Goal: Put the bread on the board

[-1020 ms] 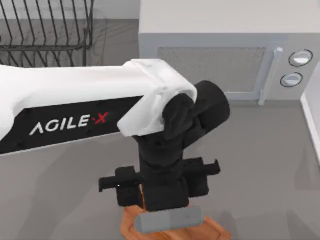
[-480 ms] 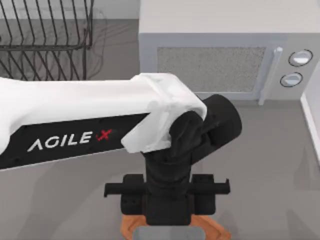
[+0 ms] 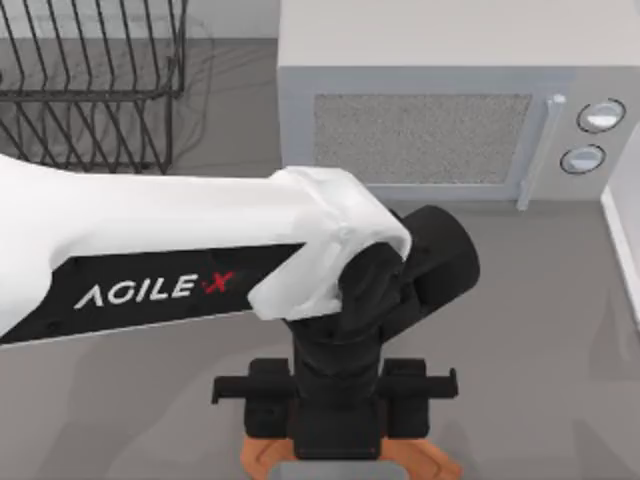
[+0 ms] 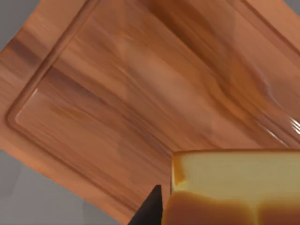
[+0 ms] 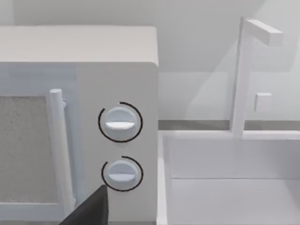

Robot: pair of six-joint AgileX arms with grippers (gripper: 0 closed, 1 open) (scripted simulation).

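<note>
The orange-brown wooden board lies flat under my left wrist camera, its rim groove running along the edge. In the top view its corners peek out at the bottom centre from under my left arm. The bread, a pale yellow loaf slice with a brown crust, hangs just above the board. My left gripper is shut on it, and one dark finger presses against its side. My right gripper is parked off to the right, facing the microwave's knobs.
A grey microwave stands at the back, right of centre. A black wire dish rack fills the back left. A white sink with a tap lies at the right edge.
My left arm has shifted toward the table's front edge, so its gripper now covers more of the board. The grey camera block below the wrist has slid to the bottom edge of the picture.
</note>
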